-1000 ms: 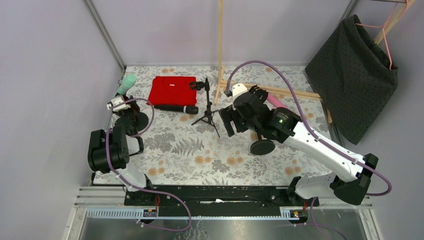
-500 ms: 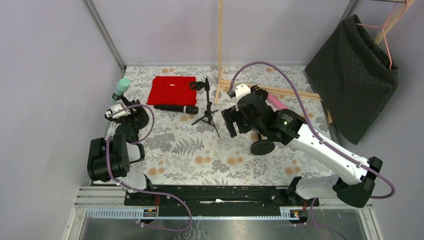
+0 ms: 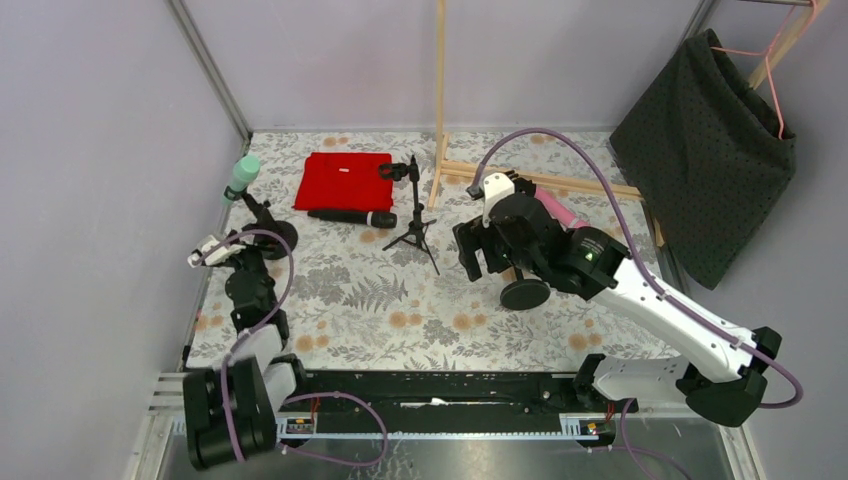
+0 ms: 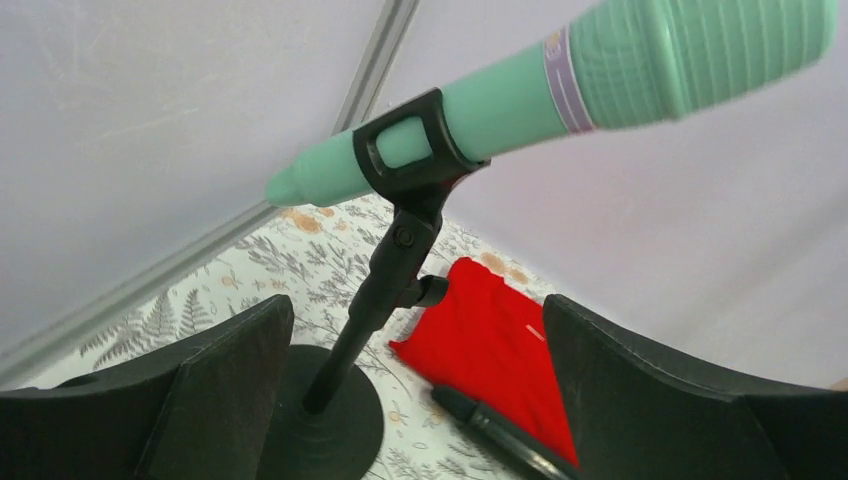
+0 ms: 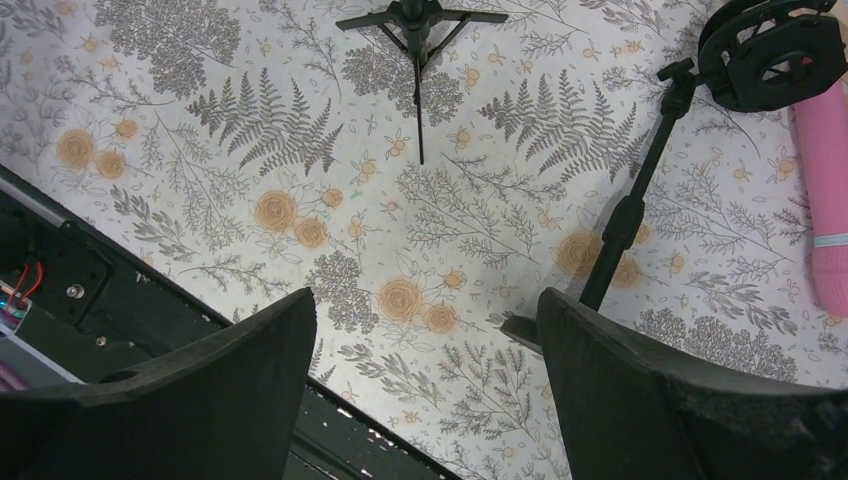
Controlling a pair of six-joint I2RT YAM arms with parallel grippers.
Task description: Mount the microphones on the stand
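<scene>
The mint green microphone point(image 3: 240, 175) sits clamped in the clip of a round-base stand point(image 3: 272, 238) at the far left; in the left wrist view this microphone point(image 4: 560, 85) slants up to the right in the clip point(image 4: 410, 150). My left gripper point(image 3: 243, 258) point(image 4: 415, 330) stands open just short of that stand, holding nothing. The black microphone point(image 3: 352, 217) point(image 4: 500, 430) lies beside a red cloth. The pink microphone point(image 3: 558, 208) point(image 5: 825, 200) lies on the table, partly behind my right arm. My right gripper point(image 3: 482, 250) point(image 5: 425, 310) hovers open and empty above the table.
A small tripod stand point(image 3: 414, 215) point(image 5: 418, 30) stands mid-table. A second round-base stand point(image 3: 525, 293) with an empty clip point(image 5: 770, 50) is under my right arm. The red cloth point(image 3: 342, 180), a wooden rack point(image 3: 440, 100) and a black cloth on a hanger point(image 3: 710, 150) are at the back.
My left gripper opened and let go of the green microphone, which stays in the clip. The left arm drew back toward the near edge. The right arm shifted slightly right.
</scene>
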